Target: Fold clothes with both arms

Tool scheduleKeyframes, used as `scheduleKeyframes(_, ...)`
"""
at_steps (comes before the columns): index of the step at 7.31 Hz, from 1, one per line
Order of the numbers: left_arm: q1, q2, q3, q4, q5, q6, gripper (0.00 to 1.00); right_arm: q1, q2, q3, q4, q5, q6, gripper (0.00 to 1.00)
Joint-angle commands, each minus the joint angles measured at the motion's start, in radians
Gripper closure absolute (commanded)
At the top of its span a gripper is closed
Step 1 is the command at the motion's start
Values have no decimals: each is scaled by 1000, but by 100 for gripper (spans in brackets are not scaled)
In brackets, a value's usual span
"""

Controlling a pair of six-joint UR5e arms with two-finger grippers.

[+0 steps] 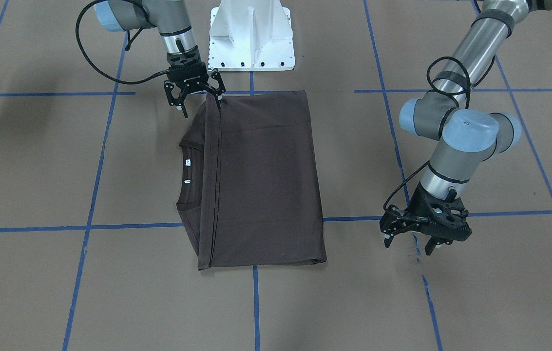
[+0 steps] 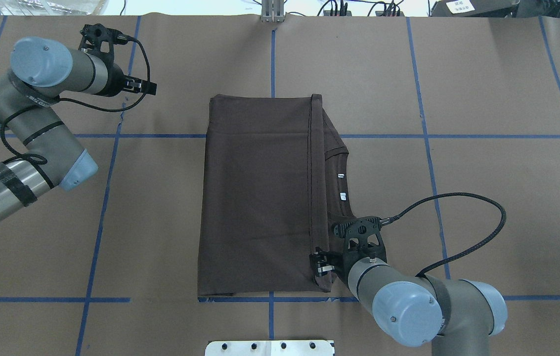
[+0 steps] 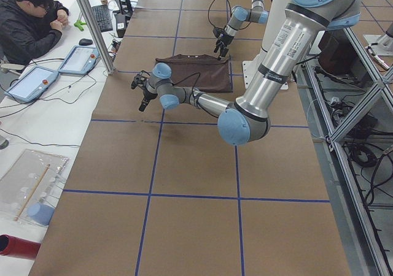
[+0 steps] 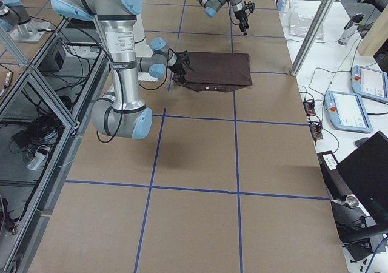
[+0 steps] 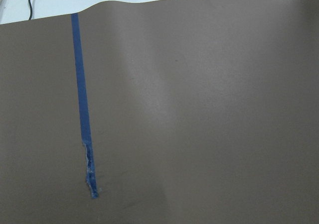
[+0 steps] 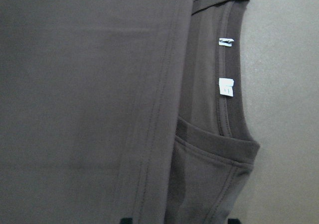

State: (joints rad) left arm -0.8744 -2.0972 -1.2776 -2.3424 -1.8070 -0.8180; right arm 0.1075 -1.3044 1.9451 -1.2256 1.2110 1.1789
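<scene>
The dark brown T-shirt (image 1: 261, 180) lies folded into a tall rectangle on the brown table paper, also in the overhead view (image 2: 255, 198). Its ribbed collar (image 2: 341, 183) with two small white labels sticks out on my right side, and shows in the right wrist view (image 6: 224, 84). My right gripper (image 1: 201, 106) is open over the shirt's near right corner (image 2: 324, 269), one finger at the folded hem. My left gripper (image 1: 408, 246) is open and empty above bare paper, well off the shirt's far left corner (image 2: 144, 86). The left wrist view shows paper and blue tape.
The white pedestal base (image 1: 251, 34) stands just behind the shirt's near edge. Blue tape lines (image 1: 256, 302) grid the paper. In the exterior left view an operator (image 3: 31, 24) sits at a side table with tablets (image 3: 31, 83), beyond a metal post (image 3: 92, 24).
</scene>
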Motion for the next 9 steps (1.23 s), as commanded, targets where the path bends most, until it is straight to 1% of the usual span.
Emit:
scheduleKeyframes(1,0,0,1,0,0,-1,0,-84,2,24,-3,-86,-106,0)
scheduleKeyframes(2,0,0,1,0,0,-3,0,-113,4,25,-23,-134,-131,0)
scheduleKeyframes(3,0,0,1,0,0,-3,0,-123,4,25,-52,-142,-131,25)
scheduleKeyframes(4,0,0,1,0,0,-3,0,-127,-1,23,-67,-156,-134,45)
scheduleKeyframes(5,0,0,1,0,0,-3,0,-134,-1,23,-69,-169,-163,46)
scheduleKeyframes(9,0,0,1,0,0,-3,0,-147,-1,22,-69,-169,-167,46)
